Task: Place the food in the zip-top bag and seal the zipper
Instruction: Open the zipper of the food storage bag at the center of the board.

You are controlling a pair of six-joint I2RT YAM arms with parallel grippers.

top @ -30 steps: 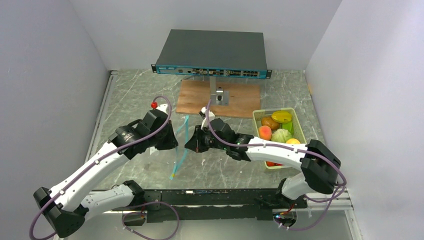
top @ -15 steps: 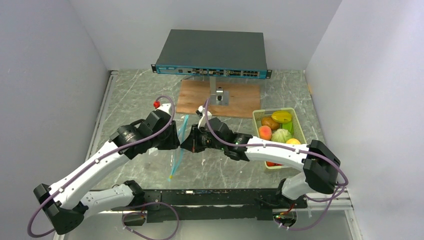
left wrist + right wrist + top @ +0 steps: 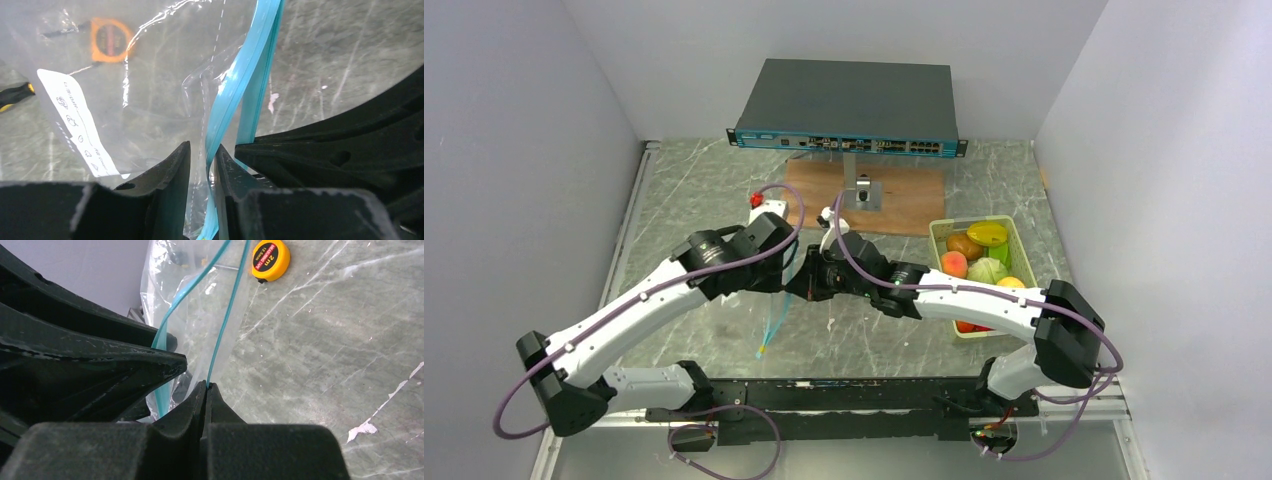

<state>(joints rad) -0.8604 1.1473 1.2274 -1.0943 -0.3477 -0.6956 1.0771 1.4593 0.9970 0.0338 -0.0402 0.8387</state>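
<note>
The right end effector (image 3: 206, 386) is fully closed on the zipper (image 3: 227, 315): its two fingers meet with the thin teal strip pinched between the tips. The left end effector (image 3: 202, 148) is only narrowly open. The folded zipper runs down through the small gap and lies against one finger (image 3: 226, 170), but I cannot tell if the pads really press it. Both end effectors are close together above the middle of the bench (image 3: 894, 340), and they hold the zip-top bag (image 3: 192, 320) off the surface. The clear plastic hangs below them, with a white label (image 3: 75, 120) on it. The food (image 3: 977, 262) is still in the pale green tray (image 3: 969, 222), to the right of the bag. A yellow tape measure (image 3: 270, 260) lies on the bench behind the bag.
</note>
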